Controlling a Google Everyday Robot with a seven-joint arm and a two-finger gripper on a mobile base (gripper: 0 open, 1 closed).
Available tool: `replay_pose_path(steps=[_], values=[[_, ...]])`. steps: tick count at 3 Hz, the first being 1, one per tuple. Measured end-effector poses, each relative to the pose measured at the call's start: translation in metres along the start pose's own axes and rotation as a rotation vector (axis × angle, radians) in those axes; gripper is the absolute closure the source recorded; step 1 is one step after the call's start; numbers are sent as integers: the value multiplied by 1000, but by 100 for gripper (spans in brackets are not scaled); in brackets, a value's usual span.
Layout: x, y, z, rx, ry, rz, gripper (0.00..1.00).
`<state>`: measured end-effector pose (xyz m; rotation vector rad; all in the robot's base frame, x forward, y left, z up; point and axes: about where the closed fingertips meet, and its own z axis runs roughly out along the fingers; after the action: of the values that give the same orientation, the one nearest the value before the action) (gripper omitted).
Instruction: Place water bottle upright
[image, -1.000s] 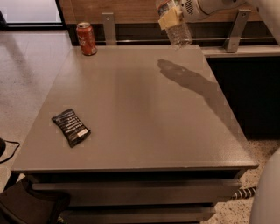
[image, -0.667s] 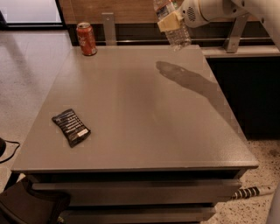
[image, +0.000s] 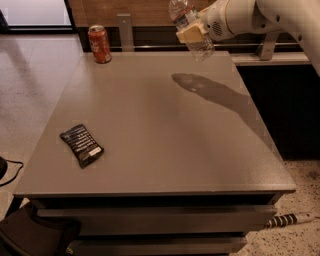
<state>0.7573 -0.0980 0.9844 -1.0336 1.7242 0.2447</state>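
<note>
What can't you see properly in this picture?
Camera view only:
water bottle: upper end cut off by the top edge; middle covered by the pincer, clamped on it above the table's far right corner.
dark packet: print too small to read.
arm: cut off by the right edge.

The gripper (image: 192, 33) sits at the top of the view, with the far edge of the table (image: 150, 150) just below it. Its visible finger (image: 188, 35) is a flat, pale tan pad with squared edges. Directly behind the gripper, the wrist swells into a smooth, glossy white rounded shell. On the side of that shell is a small dark round patch that looks finely perforated. Behind the wrist, the arm (image: 280, 15) continues as a thick white tube, shaded grey along its underside, running off the right edge
</note>
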Motion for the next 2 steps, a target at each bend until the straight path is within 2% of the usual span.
replay_pose_path(steps=[1,2], values=[[1,0,0,1,2,0,100],[-2,4,7,-17,-63,-18,100]])
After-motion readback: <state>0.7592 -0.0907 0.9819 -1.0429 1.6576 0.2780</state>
